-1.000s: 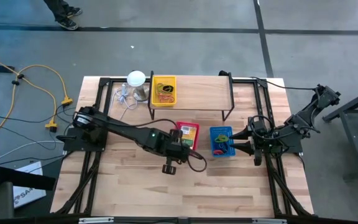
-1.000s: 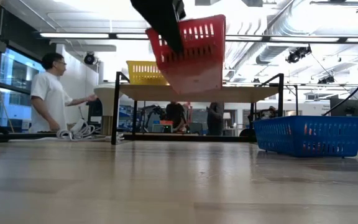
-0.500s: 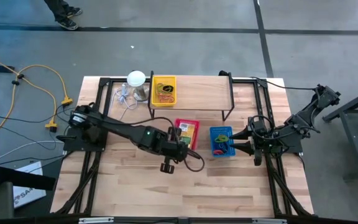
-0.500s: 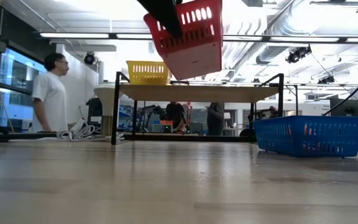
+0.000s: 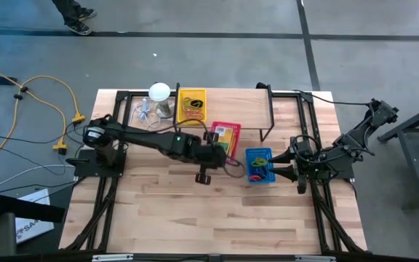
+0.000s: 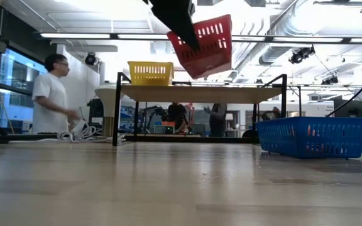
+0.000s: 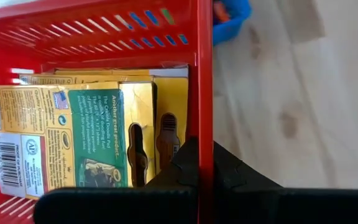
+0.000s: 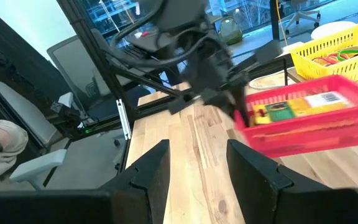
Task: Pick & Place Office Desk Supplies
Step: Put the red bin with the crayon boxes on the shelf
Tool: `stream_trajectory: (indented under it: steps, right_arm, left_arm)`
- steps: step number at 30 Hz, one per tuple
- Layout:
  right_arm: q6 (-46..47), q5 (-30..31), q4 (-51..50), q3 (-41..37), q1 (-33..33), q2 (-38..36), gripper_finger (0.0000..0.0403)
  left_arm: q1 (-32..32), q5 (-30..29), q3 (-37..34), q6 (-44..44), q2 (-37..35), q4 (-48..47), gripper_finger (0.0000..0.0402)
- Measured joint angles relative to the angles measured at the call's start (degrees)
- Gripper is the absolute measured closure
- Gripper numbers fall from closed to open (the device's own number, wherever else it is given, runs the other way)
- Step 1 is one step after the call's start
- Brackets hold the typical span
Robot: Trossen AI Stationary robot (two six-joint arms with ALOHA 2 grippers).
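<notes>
Two dark jointed arms, the left arm (image 5: pixel 144 142) trailing black cable.

Past the right gripper (image 8: pixel 197 171), whose two dark fingers (image 8: pixel 151 171) stand apart with nothing between them, the pale wooden tabletop (image 8: pixel 194 149) runs ahead. The dark left arm's gripper (image 8: pixel 229 96) holds a red slotted plastic basket (image 8: pixel 309 124) tilted in the air, with yellow-and-green card boxes (image 8: pixel 291 107) inside. Beyond it sits a yellow slotted plastic basket (image 8: pixel 331 53) containing coloured rubber bands (image 8: pixel 337 56).
</notes>
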Motion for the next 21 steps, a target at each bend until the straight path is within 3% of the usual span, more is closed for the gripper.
stream_trajectory:
  steps: [21]
  right_arm:
    - [0.0, 0.0, 0.0, 0.0, 0.01, -0.01, 0.0256]
  left_arm:
    - [13.92, -0.02, 0.02, 4.47, 0.0, 3.65, 0.0401]
